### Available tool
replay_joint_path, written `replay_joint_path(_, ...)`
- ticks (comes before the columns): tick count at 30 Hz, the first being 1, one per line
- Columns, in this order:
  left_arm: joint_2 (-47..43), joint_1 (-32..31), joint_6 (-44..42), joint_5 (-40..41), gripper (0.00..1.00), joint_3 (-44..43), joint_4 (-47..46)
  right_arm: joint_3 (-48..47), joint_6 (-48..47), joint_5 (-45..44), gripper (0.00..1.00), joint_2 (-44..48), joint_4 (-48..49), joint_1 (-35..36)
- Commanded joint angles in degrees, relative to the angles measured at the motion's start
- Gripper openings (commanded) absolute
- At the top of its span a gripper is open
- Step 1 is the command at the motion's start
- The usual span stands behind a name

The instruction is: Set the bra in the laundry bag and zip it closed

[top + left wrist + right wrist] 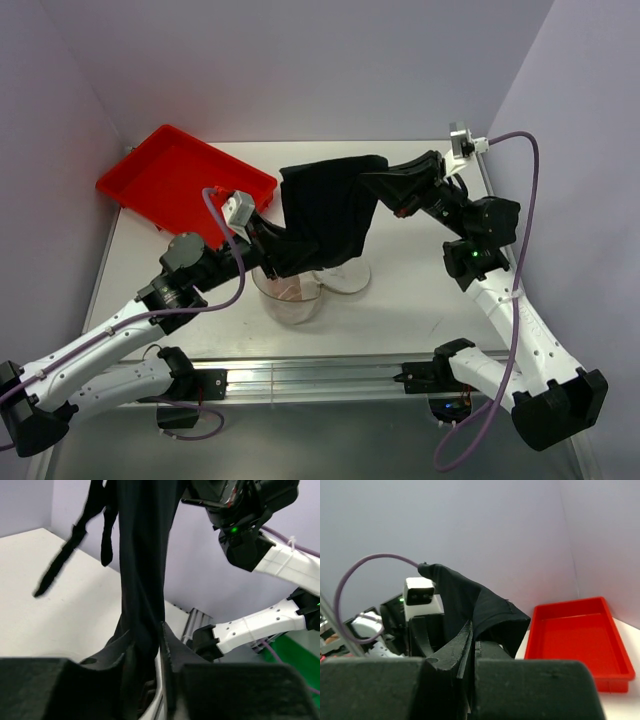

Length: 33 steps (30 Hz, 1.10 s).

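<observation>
We hold the black fabric bra (325, 210) in the air between both arms, clear of the white table (420, 290). The left gripper (265, 238) is closing on the garment's lower near corner. In the left wrist view the cloth rises straight up out of the closing fingers (172, 652), with loose straps hanging free. The right gripper (383, 188) is clamped on the upper far edge. In the right wrist view the fabric bunches just above its closed fingers (462, 647).

In the top view the bra's long axis runs from the left gripper at 8 o'clock to the right gripper at 2 o'clock.

The round, drum-shaped laundry bag (292, 298) of translucent white mesh stands on the table under the garment's near edge. It lies at 6 o'clock from the left gripper and at 7 o'clock from the right gripper. Its circular flap appears folded out toward 3 o'clock, which leaves the mouth facing up.

The left gripper is the nearer one to the bag, so we judge that the lower corner should lead the descent toward 6 o'clock and the right gripper should follow.

The red plastic tray (170, 185) sits at 10 o'clock from the bag, well apart.
</observation>
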State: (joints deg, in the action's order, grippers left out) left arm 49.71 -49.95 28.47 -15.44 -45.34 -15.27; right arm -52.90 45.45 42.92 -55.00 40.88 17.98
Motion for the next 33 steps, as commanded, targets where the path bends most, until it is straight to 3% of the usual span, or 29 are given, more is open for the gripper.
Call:
replay_joint_path(1,-0.9,-0.2,1.5,-0.9,0.22,-0.5,-3.6,0.0,-3.5,-3.5,0.00,0.9,-2.9,-0.1)
replay_joint_path(5,-0.9,-0.2,2.2,-0.3,0.04,-0.4,-4.2,0.6,-4.8,-5.1,0.00,1.8,-5.0,-0.1)
replay_joint_path(8,-0.4,-0.2,2.6,-0.5,0.20,-0.5,-4.7,1.0,-4.7,-4.9,0.00,2.3,-5.6,-0.1)
replay_joint_path(9,-0.1,-0.2,2.8,-0.5,0.35,-0.6,-4.9,1.1,-4.5,-5.0,0.00,2.4,-5.6,-0.1)
replay_joint_path(11,0.3,-0.2,3.2,-0.6,0.42,-0.5,-5.3,1.4,-4.3,-5.0,0.00,2.8,-5.6,-0.1)
replay_joint_path(13,0.6,-0.2,3.4,-1.3,0.37,-0.6,-5.6,1.3,-4.9,-5.5,0.00,2.9,-7.1,-0.1)
replay_joint_path(15,0.5,-0.2,3.6,-1.4,0.16,-0.6,-5.9,0.9,-6.4,-5.9,0.00,2.9,-9.0,-0.1)
replay_joint_path(16,-0.1,-0.2,3.7,-1.4,0.00,-0.6,-5.8,0.5,-7.4,-7.6,0.00,2.8,-13.0,-0.2)
replay_joint_path(21,-3.0,-0.2,4.0,-2.0,0.00,-1.2,-4.1,-2.3,-14.0,-12.9,0.01,2.4,-28.0,-0.5)
replay_joint_path(23,-3.9,-0.2,4.4,-2.2,0.00,-1.3,-3.8,-3.8,-15.4,-14.3,0.09,2.0,-31.9,-0.7)
replay_joint_path(25,-5.0,-0.1,4.8,-2.7,0.00,-1.7,-3.7,-5.4,-18.3,-16.2,0.37,1.9,-39.7,-0.7)
replay_joint_path(26,-5.2,-0.1,4.8,-2.8,0.00,-1.9,-2.8,-6.5,-21.0,-18.3,0.60,2.3,-41.6,-0.7)
replay_joint_path(29,-5.2,-0.1,4.3,-2.2,0.00,-3.8,-1.0,-8.3,-27.8,-20.2,0.85,5.2,-48.3,-0.7)
replay_joint_path(32,-3.7,-0.1,3.8,-1.3,0.00,-7.0,4.0,-10.7,-32.3,-17.4,0.91,8.1,-53.1,-0.7)
replay_joint_path(33,-2.7,-0.1,3.6,-1.9,0.00,-8.6,5.8,-10.8,-34.5,-12.6,0.92,9.6,-52.8,-0.7)
